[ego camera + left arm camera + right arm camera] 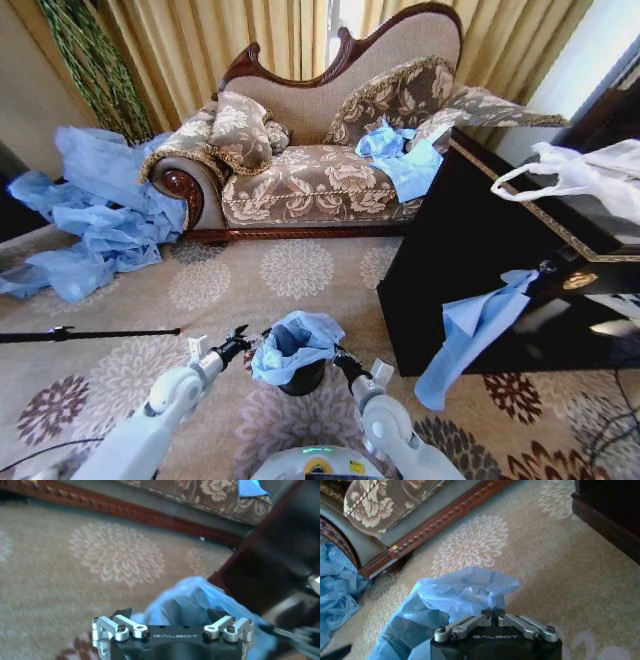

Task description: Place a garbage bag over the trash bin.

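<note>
The small black trash bin (303,378) stands on the carpet just in front of me. The light blue garbage bag (293,340) is draped over its rim, bunched up on top. My left gripper (238,345) sits at the bin's left side, open, and in the left wrist view the gripper (168,614) has the bag (192,598) just beyond its spread fingers. At the bin's right side, my right gripper (343,360) is shut on the bag's edge. In the right wrist view the gripper (493,611) pinches the crinkled plastic (462,592).
A patterned sofa (310,180) stands behind the bin, with a heap of blue plastic sheeting (95,215) to its left. A black cabinet (480,270) on the right carries a white handled bag (590,175) and a hanging blue bag (470,330). A black rod (90,334) lies on the carpet at left.
</note>
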